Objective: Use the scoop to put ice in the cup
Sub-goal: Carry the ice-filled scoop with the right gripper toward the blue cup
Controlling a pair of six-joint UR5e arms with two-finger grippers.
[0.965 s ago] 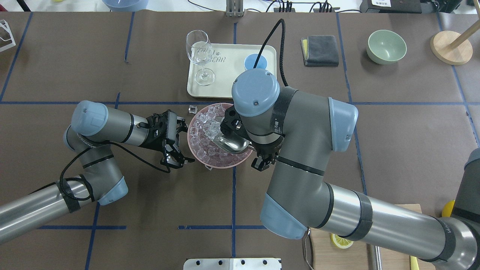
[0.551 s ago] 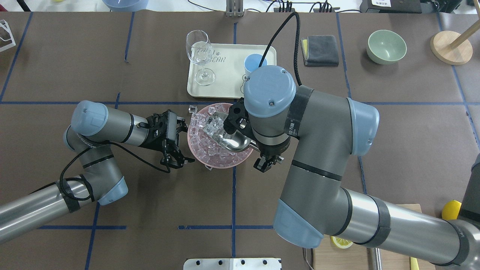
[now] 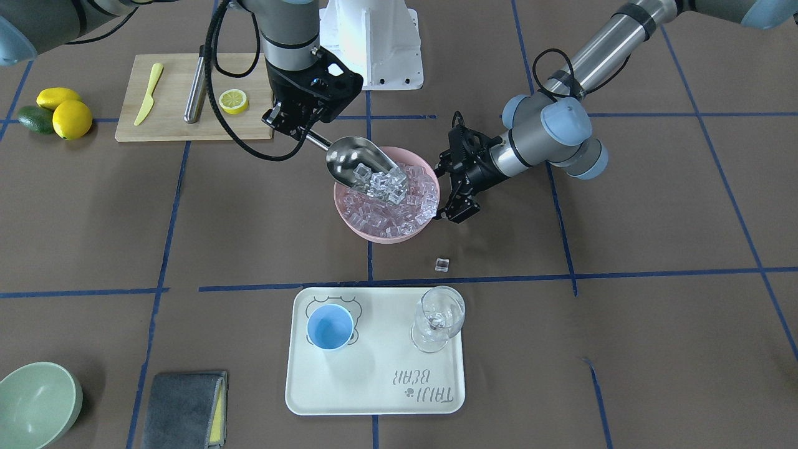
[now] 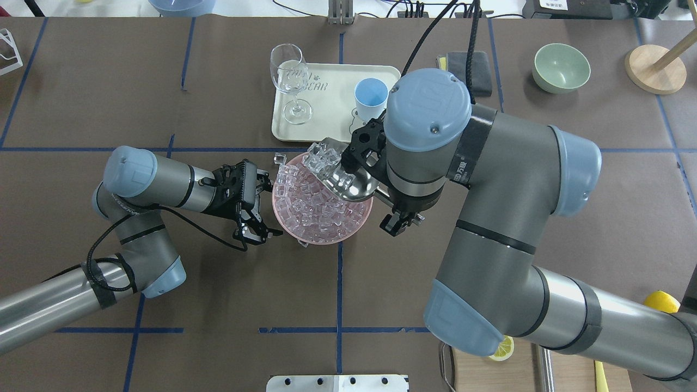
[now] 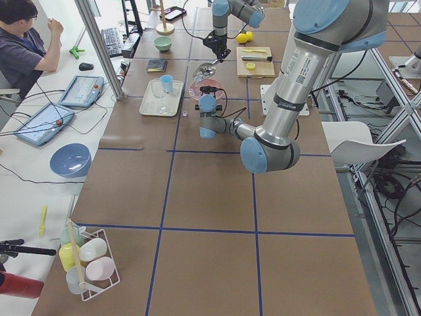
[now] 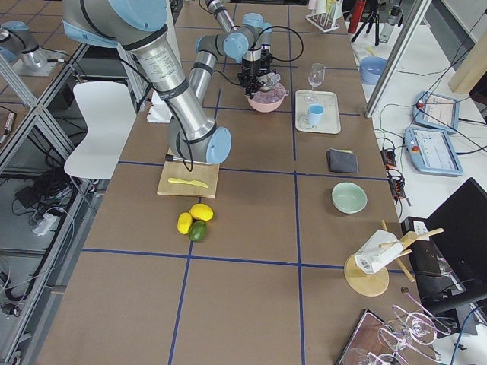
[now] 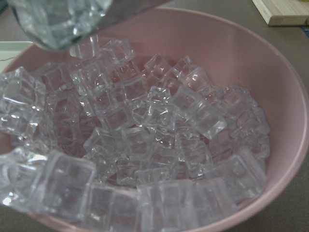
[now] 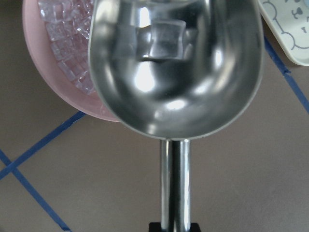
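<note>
A pink bowl [image 3: 383, 237] sits just beside the left tool [image 3: 445, 190], with a stemmed glass [image 3: 439, 318] on a tray [image 3: 374, 374] beyond.

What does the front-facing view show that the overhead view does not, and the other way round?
Only front-facing: the avocado and the whole board. Only overhead: the wooden stand and the blue bowl. Both: the scoop, loaded with ice, above the pink bowl; the stray cube; the tray with cup and glass; the green bowl.
</note>
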